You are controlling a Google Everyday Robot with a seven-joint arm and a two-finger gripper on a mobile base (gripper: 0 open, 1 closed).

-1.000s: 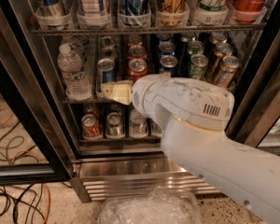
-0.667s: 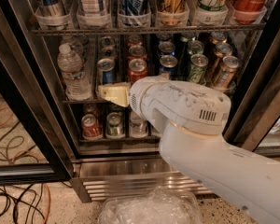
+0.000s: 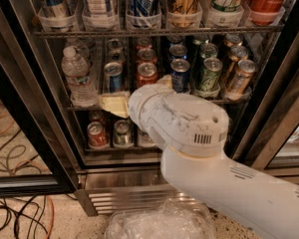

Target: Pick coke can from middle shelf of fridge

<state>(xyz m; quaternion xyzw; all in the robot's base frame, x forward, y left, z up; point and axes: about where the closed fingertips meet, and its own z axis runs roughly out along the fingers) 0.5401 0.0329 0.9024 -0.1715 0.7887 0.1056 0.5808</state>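
Reach: cream-tipped hand (image 3: 132, 96) at the wire middle shelf (image 3: 229, 99), before the red aluminium coke can (image 3: 147, 73); it's fully open. Next: centre, then close.

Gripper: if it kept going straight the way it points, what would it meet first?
Probably the red coke can in front of it; the gripper sits low at the middle shelf's front edge, a finger to each side of the can. Depth is unclear.
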